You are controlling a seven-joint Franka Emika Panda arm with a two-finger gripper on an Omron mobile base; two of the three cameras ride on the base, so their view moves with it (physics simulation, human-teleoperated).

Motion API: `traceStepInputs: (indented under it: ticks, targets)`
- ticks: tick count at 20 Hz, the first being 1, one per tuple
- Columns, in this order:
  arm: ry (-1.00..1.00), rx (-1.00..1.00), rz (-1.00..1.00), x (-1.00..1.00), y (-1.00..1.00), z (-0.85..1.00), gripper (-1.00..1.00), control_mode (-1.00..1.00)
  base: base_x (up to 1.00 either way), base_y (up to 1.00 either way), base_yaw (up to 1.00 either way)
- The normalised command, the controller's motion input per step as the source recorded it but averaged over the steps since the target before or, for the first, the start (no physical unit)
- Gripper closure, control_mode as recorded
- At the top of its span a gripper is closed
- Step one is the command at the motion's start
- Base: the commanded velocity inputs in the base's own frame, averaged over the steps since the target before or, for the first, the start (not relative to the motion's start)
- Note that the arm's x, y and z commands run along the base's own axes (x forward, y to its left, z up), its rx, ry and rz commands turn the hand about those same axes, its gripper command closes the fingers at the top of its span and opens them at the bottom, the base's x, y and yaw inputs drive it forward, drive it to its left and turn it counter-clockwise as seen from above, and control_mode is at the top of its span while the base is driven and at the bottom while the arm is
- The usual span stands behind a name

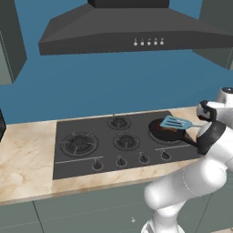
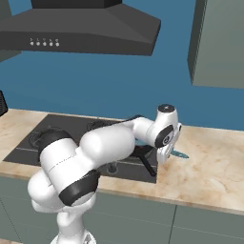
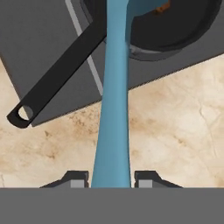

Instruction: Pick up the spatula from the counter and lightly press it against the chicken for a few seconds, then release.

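Note:
My gripper (image 3: 112,180) is shut on the handle of the blue spatula (image 3: 113,109), with one dark fingertip (image 3: 78,179) on each side of it. In the left base view the slotted spatula head (image 1: 175,122) hangs over the black pan (image 1: 157,132) on the front right burner. The brown chicken (image 1: 168,131) lies in the pan just under the head; I cannot tell whether they touch. The gripper (image 1: 203,124) sits right of the pan over the counter. A sliver of chicken (image 3: 164,6) peeks out past the handle in the hand view. In the right base view my arm hides the pan, and the spatula's end (image 2: 181,154) shows.
The pan's long black handle (image 3: 57,83) points out over the stove's edge toward the marble counter (image 3: 175,131). The black stove (image 1: 91,145) has several burners and a row of knobs (image 1: 120,161). A dark hood (image 1: 132,32) hangs overhead. A cabinet (image 2: 219,43) hangs at the right.

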Motion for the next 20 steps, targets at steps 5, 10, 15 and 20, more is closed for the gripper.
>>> traceStepInputs:
  ticks: [5,10,15,20]
  targets:
    - [0.03,0.00,0.00,0.01,0.00,-0.03,1.00,-1.00,0.00,0.00,0.00]
    - [0.07,0.00,0.00,0.01,0.00,-0.12,1.00,-1.00,0.00,0.00,0.00]
    - [0.06,0.00,0.00,0.14,0.00,-0.08,1.00,-1.00,0.00,0.00,0.00]
    - [0.03,0.00,0.00,0.18,0.00,-0.01,1.00,-1.00,0.00,0.00,0.00]
